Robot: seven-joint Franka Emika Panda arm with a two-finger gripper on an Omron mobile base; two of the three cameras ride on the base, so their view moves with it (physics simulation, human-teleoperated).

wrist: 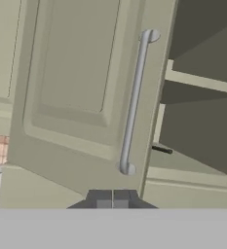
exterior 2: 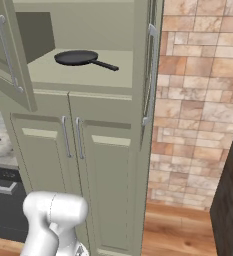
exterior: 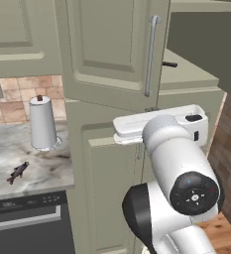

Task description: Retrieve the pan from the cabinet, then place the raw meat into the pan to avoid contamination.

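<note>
Gripper [wrist: 112, 198]: the two dark fingertips are pressed together, with nothing between them. In the hand view it sits just below the lower end of the handle on the open upper door, not touching it.
Arm [exterior: 179, 168]: white, with dark joints. It rises in front of the lower doors of the cabinet.
Cabinet [exterior 2: 105, 165]: tall, sage-green. Both upper doors are swung open and the two lower doors are closed.
Left upper door [exterior: 112, 54]: it stands open toward the robot, and its long silver handle [wrist: 134, 102] is upright.
Pan [exterior 2: 78, 58]: dark, round and shallow. It lies flat on the open shelf of the cabinet, above the lower doors, with its thin black handle pointing to the right.
Counter [exterior: 47, 171]: marble, to the left of the cabinet.
Fish [exterior: 18, 172]: small and dark. It lies on the counter, near the front edge.
Paper-towel roll [exterior: 42, 123]: it stands upright on the counter, behind the fish, against the tiled wall.
Dishwasher [exterior: 28, 223]: dark front, below the counter.
</note>
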